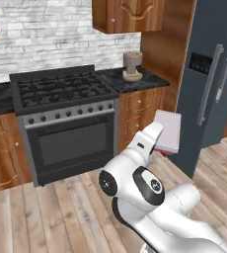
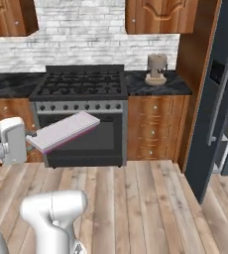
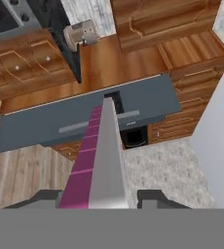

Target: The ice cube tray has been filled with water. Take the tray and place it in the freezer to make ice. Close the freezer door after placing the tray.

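The claw [image 3: 104, 197] was pinching one end of the tray [image 2: 64, 130], a finger on each side of the slab, with the tray carried in mid-air and projecting forward from the claw over the wooden floor. The freezer [image 1: 219, 74] stood ahead of the claw and well apart from it; the door [image 2: 212, 114] carrying the black dispenser panel stood ajar, with pale shelves visible behind it. Judged risks: the grip held a single end, so the long overhang could lever the tray out of the fingers under a fast swing; tilting would spill the water; the far end could strike the door edge if the opening proved too narrow on approach. Count: one tray, one claw, one freezer with two silver handles, one stove [image 1: 61, 94] to the side of the claw, and one small appliance [image 1: 132, 65] on the dark bench.
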You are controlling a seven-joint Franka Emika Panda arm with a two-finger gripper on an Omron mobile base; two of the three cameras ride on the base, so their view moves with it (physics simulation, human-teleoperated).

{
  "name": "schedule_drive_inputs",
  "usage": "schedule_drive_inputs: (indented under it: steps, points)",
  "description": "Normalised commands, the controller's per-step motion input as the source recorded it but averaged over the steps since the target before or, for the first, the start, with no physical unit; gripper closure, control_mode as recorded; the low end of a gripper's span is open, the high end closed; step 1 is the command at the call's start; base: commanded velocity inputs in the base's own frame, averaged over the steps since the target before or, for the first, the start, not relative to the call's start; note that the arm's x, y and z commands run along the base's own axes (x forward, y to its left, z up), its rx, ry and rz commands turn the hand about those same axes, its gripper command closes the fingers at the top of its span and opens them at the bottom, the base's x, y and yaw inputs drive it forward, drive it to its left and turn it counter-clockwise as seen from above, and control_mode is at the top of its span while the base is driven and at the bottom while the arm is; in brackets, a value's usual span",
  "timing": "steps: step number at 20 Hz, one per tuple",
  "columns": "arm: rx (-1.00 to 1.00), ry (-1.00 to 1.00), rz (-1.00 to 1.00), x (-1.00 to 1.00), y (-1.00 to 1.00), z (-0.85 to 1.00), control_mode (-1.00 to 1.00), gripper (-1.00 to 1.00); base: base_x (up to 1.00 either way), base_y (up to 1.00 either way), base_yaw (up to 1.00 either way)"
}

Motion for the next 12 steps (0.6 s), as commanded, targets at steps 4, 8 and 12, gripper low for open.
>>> schedule_drive_inputs:
  steps: [4, 8, 12]
  points:
    - [0.00, 0.00, 0.00, 0.00, 0.00, 0.00, 1.00, 1.00, -0.13, -0.03, -0.46]
    - [0.00, 0.00, 0.00, 0.00, 0.00, 0.00, 1.00, 1.00, 0.00, -0.13, -0.42]
    - [0.00, 0.00, 0.00, 0.00, 0.00, 0.00, 1.00, 1.00, 0.14, -0.09, -0.38]
